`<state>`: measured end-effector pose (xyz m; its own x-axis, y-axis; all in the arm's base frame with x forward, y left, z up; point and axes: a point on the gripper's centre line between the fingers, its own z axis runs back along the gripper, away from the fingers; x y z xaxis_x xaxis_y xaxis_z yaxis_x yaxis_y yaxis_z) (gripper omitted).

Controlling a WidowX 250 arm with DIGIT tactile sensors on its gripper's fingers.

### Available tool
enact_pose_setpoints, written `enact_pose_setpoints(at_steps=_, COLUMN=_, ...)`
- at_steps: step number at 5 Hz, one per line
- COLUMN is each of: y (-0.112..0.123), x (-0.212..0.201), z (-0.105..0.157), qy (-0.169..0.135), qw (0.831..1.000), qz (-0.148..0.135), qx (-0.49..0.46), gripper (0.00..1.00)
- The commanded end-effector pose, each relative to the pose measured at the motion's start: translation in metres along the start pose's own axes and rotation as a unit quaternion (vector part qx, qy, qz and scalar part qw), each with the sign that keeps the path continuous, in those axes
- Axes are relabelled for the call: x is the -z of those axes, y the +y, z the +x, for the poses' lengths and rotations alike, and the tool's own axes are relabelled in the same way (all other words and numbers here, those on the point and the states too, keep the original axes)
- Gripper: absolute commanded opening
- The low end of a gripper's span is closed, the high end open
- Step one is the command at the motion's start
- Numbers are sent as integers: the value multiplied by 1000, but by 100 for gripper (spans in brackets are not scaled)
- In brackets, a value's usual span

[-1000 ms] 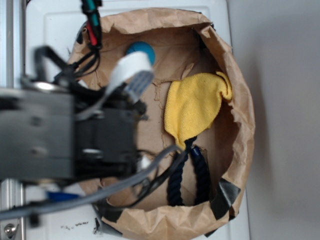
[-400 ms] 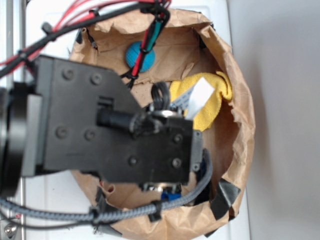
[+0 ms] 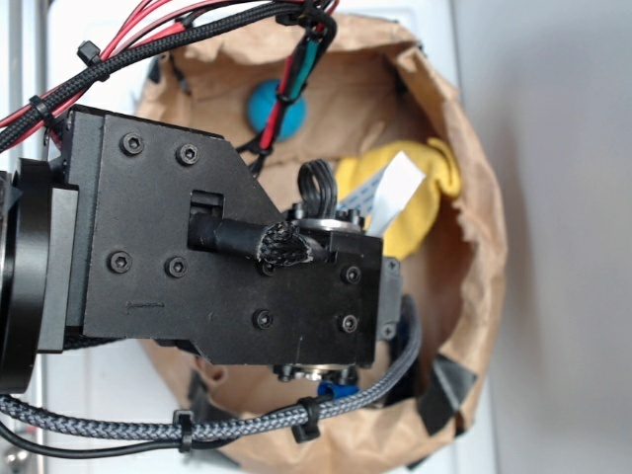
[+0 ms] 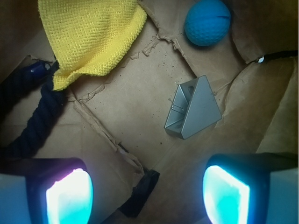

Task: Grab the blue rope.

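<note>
Your arm has swung in over the brown paper bag (image 3: 474,197) in the last second: 1.0 s ago it sat at 9 o'clock in the exterior view with the rope plainly showing, and now its black body covers the bag's middle. Between 0.4 s ago and now it has barely shifted, so the approach looks close to settled.

In the wrist view your gripper (image 4: 147,198) is spread wide, its 2 glowing fingertips (image 4: 69,198) well apart at the bottom edge, and nothing lies between them but bare paper floor.

The blue rope (image 4: 35,121) sits at 9 o'clock in that view, a thick dark twisted strand running down the left edge, its upper end tucked under the corner of the yellow cloth (image 4: 88,32). It lies just above and outside the left fingertip, not inside the jaws. In the exterior view the arm hides most of it.

The blue ball (image 4: 207,22) is at 1 o'clock and a grey metal wedge (image 4: 194,109) lies right of centre, both clear of the rope.

You are over the bag but offset: I judge the next move is a shift toward 9 o'clock before descending. The cloth overlapping the rope end could get pinched too.
</note>
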<state>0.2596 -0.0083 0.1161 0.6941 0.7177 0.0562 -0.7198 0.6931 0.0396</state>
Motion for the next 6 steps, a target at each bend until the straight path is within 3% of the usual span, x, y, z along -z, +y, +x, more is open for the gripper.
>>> enact_pose_setpoints(at_steps=1, y=-31, x=27, z=-3, qy=-39, qw=997, qz=-56, qx=-39, gripper=100)
enact_pose_setpoints(at_steps=2, y=-37, x=40, z=2, qy=-40, qw=997, qz=-54, qx=-44, gripper=100)
enact_pose_setpoints(at_steps=3, y=-47, x=51, z=7, qy=-45, qw=996, qz=-76, qx=-30, gripper=100)
enact_pose_setpoints(at_steps=4, y=-59, x=55, z=8, qy=-62, qw=991, qz=-116, qx=-37, gripper=100)
enact_pose_setpoints(at_steps=5, y=-64, x=43, z=7, qy=-41, qw=989, qz=-137, qx=-34, gripper=100)
enact_pose_setpoints(at_steps=6, y=-74, x=48, z=-4, qy=-28, qw=991, qz=-130, qx=-19, gripper=100)
